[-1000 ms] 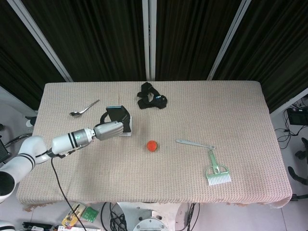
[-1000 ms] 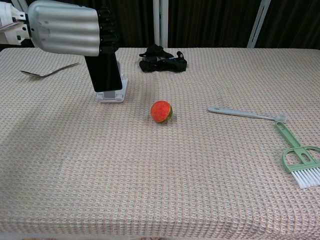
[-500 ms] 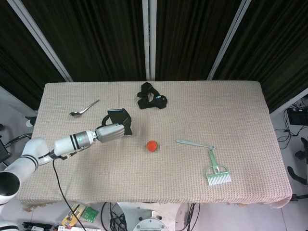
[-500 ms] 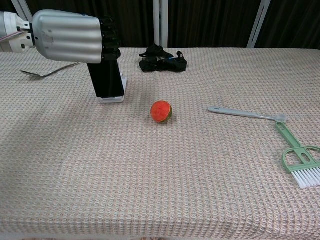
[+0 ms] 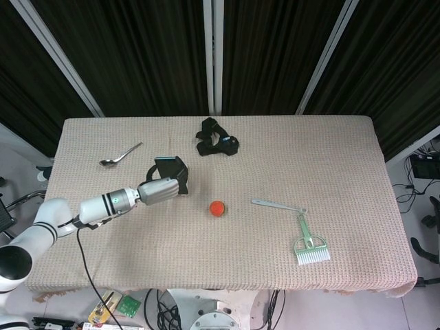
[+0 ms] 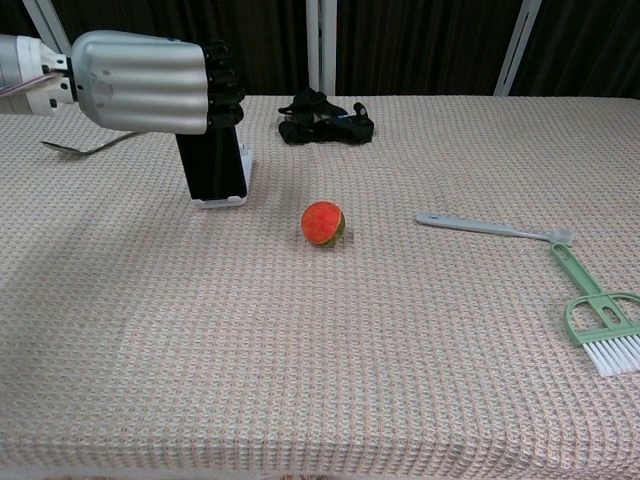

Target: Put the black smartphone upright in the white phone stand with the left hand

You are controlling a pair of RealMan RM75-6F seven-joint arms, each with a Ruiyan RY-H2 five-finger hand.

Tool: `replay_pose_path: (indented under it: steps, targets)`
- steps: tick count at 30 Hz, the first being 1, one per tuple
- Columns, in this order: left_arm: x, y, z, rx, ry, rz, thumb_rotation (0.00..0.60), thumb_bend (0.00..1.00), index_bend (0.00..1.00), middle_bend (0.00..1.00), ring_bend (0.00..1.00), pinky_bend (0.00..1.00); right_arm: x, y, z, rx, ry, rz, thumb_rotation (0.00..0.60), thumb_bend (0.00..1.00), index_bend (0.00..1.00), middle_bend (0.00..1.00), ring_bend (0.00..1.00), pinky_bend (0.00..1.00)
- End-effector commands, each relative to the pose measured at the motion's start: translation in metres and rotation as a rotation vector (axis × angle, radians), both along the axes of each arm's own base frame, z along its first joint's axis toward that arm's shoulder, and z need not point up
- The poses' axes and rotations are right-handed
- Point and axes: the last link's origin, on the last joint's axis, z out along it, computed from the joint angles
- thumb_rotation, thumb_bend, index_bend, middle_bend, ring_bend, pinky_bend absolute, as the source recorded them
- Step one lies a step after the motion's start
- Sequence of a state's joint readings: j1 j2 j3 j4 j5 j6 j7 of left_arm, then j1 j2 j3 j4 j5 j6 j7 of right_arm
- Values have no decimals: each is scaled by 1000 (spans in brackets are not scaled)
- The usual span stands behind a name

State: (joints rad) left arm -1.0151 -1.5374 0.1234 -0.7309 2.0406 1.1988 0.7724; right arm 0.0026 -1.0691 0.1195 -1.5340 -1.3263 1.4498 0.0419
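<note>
1. Phone [image 6: 212, 165] — black, upright, lower edge in or at the white stand [image 6: 226, 192]; whether it is fully seated cannot be told. Landmark below: the orange ball [image 6: 323, 222].
2. Left robot hand [image 6: 150, 68] — fingers curled around the phone's top, holding it; left of and behind the ball.
3. Right robot hand — not visible in either view.
4. Risk — letting go before the phone is seated could tip it onto the desk [image 6: 330, 350]; pulling away sideways could drag the light stand over.
5. Holder — the stand, containing only the phone.
6. Spoon [image 5: 119, 155] — beyond the stand from the ball.
7. Brush [image 6: 594, 324] — well right of the ball.
</note>
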Motion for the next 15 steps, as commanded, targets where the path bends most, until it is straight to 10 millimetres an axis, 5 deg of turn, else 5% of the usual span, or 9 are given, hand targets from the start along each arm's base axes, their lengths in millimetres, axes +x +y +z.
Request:
replay_pose_path:
  steps: [1, 5, 10, 15]
  targets:
    - [0, 0, -1, -2, 0, 2, 600, 554, 478, 524, 389, 379, 0, 0, 0, 2, 0, -1, 600, 176, 0, 0, 0, 0]
    - [-2, 0, -3, -3, 5, 12, 600, 552, 449, 495, 368, 377, 0, -1, -1, 5, -2, -2, 600, 176, 0, 0, 0, 0]
    - [-3, 0, -3, -6, 7, 26, 600, 480, 200, 256, 254, 325, -1, -1, 0, 4, -2, -6, 600, 176, 0, 0, 0, 0]
    - [-3, 2, -4, 0, 5, 54, 600, 454, 104, 170, 197, 295, -2, -1, -1, 19, -1, -20, 600, 176, 0, 0, 0, 0]
